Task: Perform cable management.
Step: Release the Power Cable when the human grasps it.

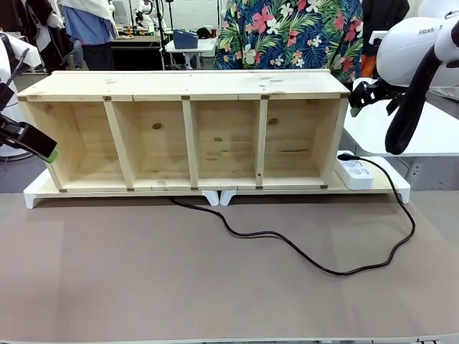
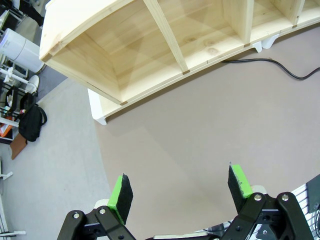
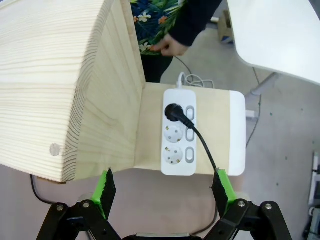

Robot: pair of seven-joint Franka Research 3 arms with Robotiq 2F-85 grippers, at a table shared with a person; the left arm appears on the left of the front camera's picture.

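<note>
The cable (image 1: pixel 287 247) is a thin black cord. It comes out from under the wooden shelf (image 1: pixel 186 86), snakes over the brown mat and loops up to its plug (image 1: pixel 347 156) in the white power strip (image 1: pixel 355 174). My right gripper (image 3: pixel 163 189) hangs open above that strip (image 3: pixel 179 132), with the plug (image 3: pixel 175 112) and cord (image 3: pixel 202 145) below it; it also shows at the shelf's top right corner (image 1: pixel 362 93). My left gripper (image 2: pixel 180 187) is open over the mat off the shelf's left end (image 1: pixel 39 143), holding nothing. A stretch of cable (image 2: pixel 270 62) lies far ahead of it.
The shelf has four open compartments and rests on white stands (image 1: pixel 215 197). A person in a floral shirt (image 1: pixel 287 36) stands behind it, one hand (image 3: pixel 170 47) near the shelf's end. A white table (image 1: pixel 430 136) stands to the right. The mat (image 1: pixel 143 272) is bare left of the cord.
</note>
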